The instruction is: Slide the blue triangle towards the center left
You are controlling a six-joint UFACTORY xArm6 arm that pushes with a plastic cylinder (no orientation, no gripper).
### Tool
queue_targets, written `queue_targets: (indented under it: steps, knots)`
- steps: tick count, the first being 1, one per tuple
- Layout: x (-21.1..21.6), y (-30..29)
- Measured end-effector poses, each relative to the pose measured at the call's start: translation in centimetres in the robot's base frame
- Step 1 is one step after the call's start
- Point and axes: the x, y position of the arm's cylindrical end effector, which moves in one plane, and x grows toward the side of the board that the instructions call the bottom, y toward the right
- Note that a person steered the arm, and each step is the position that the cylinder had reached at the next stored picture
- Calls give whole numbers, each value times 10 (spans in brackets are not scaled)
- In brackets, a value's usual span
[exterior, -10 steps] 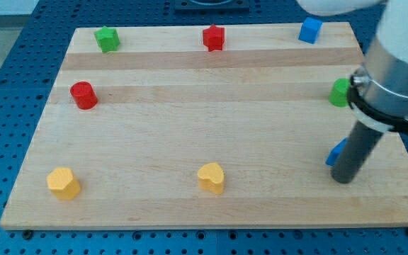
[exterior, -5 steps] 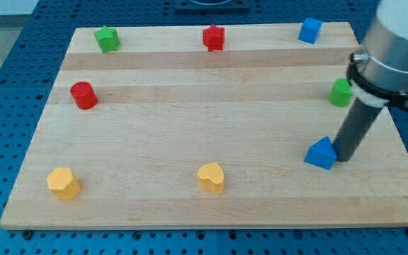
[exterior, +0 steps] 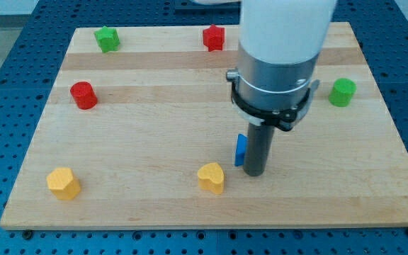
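The blue triangle (exterior: 240,149) lies on the wooden board (exterior: 154,120) right of the bottom centre, mostly hidden behind my rod; only its left edge shows. My tip (exterior: 253,173) rests on the board right against the triangle's right side. A yellow heart-shaped block (exterior: 212,178) lies just left of and below the triangle, a small gap away.
A red cylinder (exterior: 83,95) sits at centre left. A yellow block (exterior: 64,183) is at bottom left. A green block (exterior: 107,38) is at top left, a red block (exterior: 214,37) at top centre, a green cylinder (exterior: 343,92) at the right edge. The arm hides the top right.
My tip has swept from the board's right side leftwards, pushing the blue triangle left to near the bottom centre. The arm now covers the blue cube at the top right.
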Motion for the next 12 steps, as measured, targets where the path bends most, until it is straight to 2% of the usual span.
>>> queue_targets:
  steps: [4,5,7,10,12]
  knots:
    - [-77,-5]
    - [-89,-13]
    - [-92,-80]
    - [-123,-77]
    - [-147,-99]
